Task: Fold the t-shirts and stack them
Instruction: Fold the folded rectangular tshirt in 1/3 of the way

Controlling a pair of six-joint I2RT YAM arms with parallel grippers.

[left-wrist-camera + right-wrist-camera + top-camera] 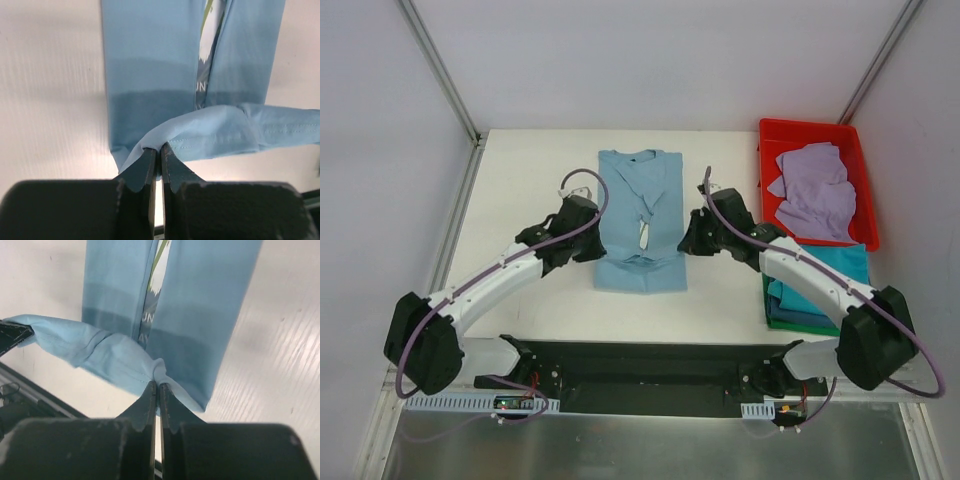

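Observation:
A light blue t-shirt (pixel 640 215) lies in the middle of the table, its sides folded inward, with white lettering showing in the centre gap. My left gripper (pixel 592 248) is shut on its near left hem corner (pixel 150 142). My right gripper (pixel 688 243) is shut on its near right hem corner (pixel 159 375). Both corners are lifted a little, and the hem (pixel 100 355) stretches between them. A lavender t-shirt (pixel 815 190) lies crumpled in the red bin (pixel 772 135). Folded teal, blue and dark green t-shirts (pixel 835 275) are stacked at the right, partly hidden by my right arm.
The red bin stands at the back right of the white table (pixel 530 180). The stack of folded shirts sits just in front of it. The black base rail (pixel 640 375) runs along the near edge. Metal frame posts stand at both back corners.

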